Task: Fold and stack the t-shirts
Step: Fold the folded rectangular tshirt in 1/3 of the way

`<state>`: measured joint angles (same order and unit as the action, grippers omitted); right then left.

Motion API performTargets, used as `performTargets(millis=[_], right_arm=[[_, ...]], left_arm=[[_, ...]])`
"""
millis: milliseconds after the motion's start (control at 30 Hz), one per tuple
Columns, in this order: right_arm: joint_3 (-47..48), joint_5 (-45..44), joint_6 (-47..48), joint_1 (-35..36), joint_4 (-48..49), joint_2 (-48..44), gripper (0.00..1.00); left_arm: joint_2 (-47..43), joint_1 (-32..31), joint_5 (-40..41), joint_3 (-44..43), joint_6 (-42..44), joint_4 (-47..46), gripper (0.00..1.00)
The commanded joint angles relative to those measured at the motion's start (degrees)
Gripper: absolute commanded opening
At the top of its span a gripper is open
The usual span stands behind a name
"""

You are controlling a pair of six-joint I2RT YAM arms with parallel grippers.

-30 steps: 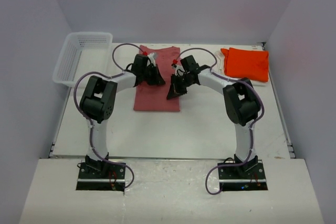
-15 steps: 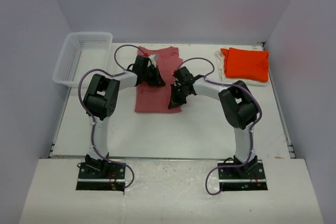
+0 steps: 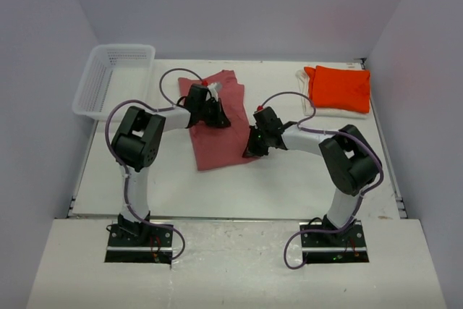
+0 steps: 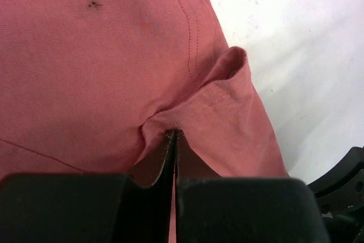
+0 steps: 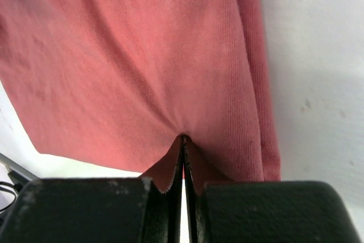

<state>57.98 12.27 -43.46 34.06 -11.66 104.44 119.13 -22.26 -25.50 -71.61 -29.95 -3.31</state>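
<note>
A dusty rose-red t-shirt [image 3: 217, 135] lies folded into a long strip at the table's centre, skewed with its near end swung right. My left gripper [image 3: 219, 118] is shut on a pinch of the rose-red t-shirt [image 4: 114, 66] near its far right edge. My right gripper [image 3: 251, 151] is shut on the rose-red t-shirt [image 5: 142, 72] at its near right corner. At the back right a folded bright orange t-shirt [image 3: 340, 88] rests on a white t-shirt [image 3: 309, 99], of which only the edges show.
A white plastic mesh basket [image 3: 108, 77] stands at the back left of the table [image 3: 289, 179]. Grey walls close in the back and both sides. Both arms' cables loop mostly over the bare table.
Both grippers have pulled the rose-red t-shirt toward the near edge. The right gripper moved nearer and rightward, so the strip now lies turned at an angle.
</note>
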Motion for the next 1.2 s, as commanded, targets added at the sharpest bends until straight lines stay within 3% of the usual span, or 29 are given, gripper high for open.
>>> performTargets(millis=[0, 333, 600, 1033, 1100, 1167], right_arm=[[-7.6, -6.1, -0.6, 0.4, -5.8, -0.6, 0.0], [-19.4, -6.7, -4.1, 2.6, -2.1, -8.8, 0.0], [-24.6, -8.6, -6.1, 3.7, -2.1, -14.8, 0.0], [-17.4, -13.9, 2.8, 8.4, -3.5, -19.0, 0.0], [-16.4, -15.4, 2.7, 9.7, -4.9, -21.7, 0.05], [-16.3, -16.0, 2.2, 11.2, -7.3, -27.6, 0.17]], left_arm=[[2.6, -3.0, 0.1, -2.5, 1.1, 1.2, 0.0], [4.9, -8.1, -0.7, -4.8, -1.1, 1.1, 0.0], [-0.1, -9.8, 1.7, 2.8, -2.5, -0.4, 0.0], [-1.7, -9.9, 2.6, 1.7, 0.2, -0.4, 0.0], [-1.6, -9.9, 2.1, 0.8, 0.6, 0.1, 0.0], [-1.9, -9.9, 1.2, 0.3, 1.0, 0.1, 0.0]])
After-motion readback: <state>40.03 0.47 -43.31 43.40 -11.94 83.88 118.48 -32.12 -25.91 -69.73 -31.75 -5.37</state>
